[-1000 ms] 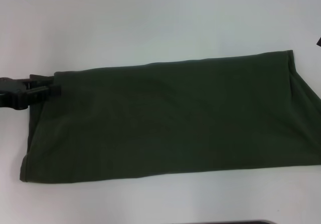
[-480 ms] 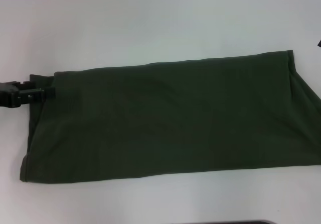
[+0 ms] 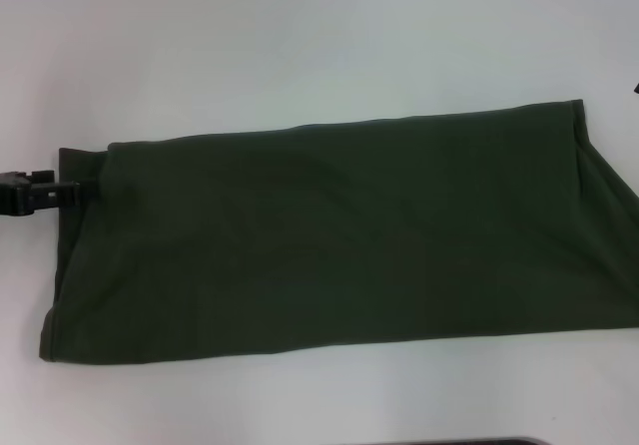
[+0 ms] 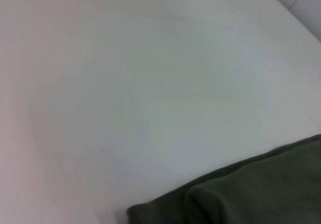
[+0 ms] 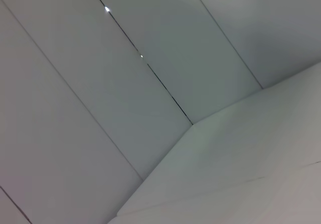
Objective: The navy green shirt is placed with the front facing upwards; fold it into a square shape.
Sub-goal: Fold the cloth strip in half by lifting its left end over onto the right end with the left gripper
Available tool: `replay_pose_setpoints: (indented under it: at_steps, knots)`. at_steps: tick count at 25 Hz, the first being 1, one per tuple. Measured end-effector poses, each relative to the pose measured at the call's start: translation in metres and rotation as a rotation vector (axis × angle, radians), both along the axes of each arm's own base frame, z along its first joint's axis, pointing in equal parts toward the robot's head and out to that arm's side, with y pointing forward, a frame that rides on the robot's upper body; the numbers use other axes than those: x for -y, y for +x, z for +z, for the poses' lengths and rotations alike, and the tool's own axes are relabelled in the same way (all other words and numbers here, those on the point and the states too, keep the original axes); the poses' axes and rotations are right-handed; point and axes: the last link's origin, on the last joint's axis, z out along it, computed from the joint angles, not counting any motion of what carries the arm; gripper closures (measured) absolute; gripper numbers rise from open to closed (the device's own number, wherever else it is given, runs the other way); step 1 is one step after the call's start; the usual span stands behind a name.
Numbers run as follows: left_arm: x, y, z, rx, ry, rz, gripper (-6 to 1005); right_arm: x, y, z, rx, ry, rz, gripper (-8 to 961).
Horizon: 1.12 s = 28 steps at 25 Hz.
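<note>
The navy green shirt (image 3: 329, 235) lies on the white table (image 3: 300, 46) as one long folded band, plain green side up, running from the left to past the right edge of the head view. No lettering shows. My left gripper (image 3: 62, 188) is low at the band's left end, fingertips over the cloth, open and holding nothing. A corner of the shirt (image 4: 251, 194) shows in the left wrist view. Only a dark sliver of my right gripper (image 3: 636, 88) shows at the far right edge, above the shirt.
White tabletop surrounds the shirt behind and in front. A dark object's edge (image 3: 469, 442) peeks in at the bottom of the head view. The right wrist view shows only grey wall panels (image 5: 100, 108) and a white table edge (image 5: 241, 174).
My left gripper has slid left, toward the picture edge. The shirt has stayed where it lay.
</note>
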Motion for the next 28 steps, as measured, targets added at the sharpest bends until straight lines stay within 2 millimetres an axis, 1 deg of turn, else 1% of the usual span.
replay_pose_setpoints:
  at_steps: [10, 19, 28]
  knots:
    - [0.0, -0.004, -0.006, -0.016, -0.018, 0.024, 98, 0.003, 0.002, 0.0, 0.0, 0.001, -0.005, 485]
    - [0.001, -0.01, -0.007, -0.047, -0.013, 0.045, 98, 0.004, 0.002, -0.001, -0.002, -0.004, -0.003, 496]
    - [0.002, -0.008, -0.013, -0.044, -0.049, 0.034, 97, 0.004, 0.002, 0.0, -0.002, -0.003, -0.003, 508]
